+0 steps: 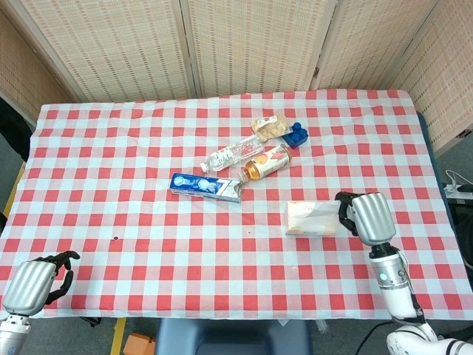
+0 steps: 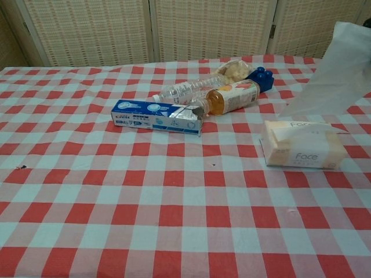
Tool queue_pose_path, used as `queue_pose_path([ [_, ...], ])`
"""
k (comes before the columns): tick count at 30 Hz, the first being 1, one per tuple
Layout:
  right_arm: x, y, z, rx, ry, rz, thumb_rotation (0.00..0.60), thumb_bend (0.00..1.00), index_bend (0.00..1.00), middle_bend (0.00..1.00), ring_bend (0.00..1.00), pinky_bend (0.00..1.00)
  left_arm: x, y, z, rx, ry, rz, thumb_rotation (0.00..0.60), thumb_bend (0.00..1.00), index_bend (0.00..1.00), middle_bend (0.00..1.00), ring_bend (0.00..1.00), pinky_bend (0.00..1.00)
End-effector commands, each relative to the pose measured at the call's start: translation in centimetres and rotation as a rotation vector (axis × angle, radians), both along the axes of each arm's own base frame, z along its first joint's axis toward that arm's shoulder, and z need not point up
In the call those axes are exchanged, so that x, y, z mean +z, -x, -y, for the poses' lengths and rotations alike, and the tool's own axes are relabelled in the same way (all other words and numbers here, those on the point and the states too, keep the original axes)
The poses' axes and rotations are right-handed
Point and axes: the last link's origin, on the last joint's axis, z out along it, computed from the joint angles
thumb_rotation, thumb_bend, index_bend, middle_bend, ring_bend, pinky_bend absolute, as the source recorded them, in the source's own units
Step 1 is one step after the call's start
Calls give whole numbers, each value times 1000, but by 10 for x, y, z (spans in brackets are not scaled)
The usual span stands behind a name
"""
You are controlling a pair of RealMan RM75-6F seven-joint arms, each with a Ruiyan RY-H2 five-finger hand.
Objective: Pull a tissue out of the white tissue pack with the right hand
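The white tissue pack [image 1: 313, 219] [image 2: 303, 150] lies flat on the checked cloth at the right. A white tissue [image 2: 339, 69] rises from its top slot, stretched up toward the upper right corner of the chest view. My right hand [image 1: 367, 216] hangs just right of the pack in the head view, fingers curled toward it and pinching the tissue's upper end. The chest view shows only a bit of this hand, at its upper right edge. My left hand [image 1: 38, 284] hovers above the table's near left corner, fingers loosely bent and holding nothing.
A blue toothpaste box [image 1: 206, 186] [image 2: 157, 116], a clear water bottle [image 1: 234, 154], an orange drink bottle [image 1: 267, 163] [image 2: 230, 97], a snack bag [image 1: 270, 126] and a blue block [image 1: 297, 135] cluster at the table's middle, left of the pack.
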Motion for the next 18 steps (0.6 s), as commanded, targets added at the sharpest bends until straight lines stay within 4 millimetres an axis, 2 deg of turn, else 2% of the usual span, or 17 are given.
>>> queue_pose_path([
  [1, 6, 7, -12, -22, -5, -33, 600, 798, 702, 733, 836, 1000, 0, 0, 0, 0, 1, 0, 600, 539, 384, 504, 567, 608],
  [8, 10, 36, -36, -95, -28, -98, 600, 800, 703, 733, 835, 1000, 0, 0, 0, 1, 0, 2, 600, 538, 384, 505, 567, 608],
  [18, 14, 73, -53, -218, -47, -116, 600, 801, 703, 734, 835, 1000, -2, 1, -1, 8, 8, -2, 600, 539, 384, 504, 567, 608],
])
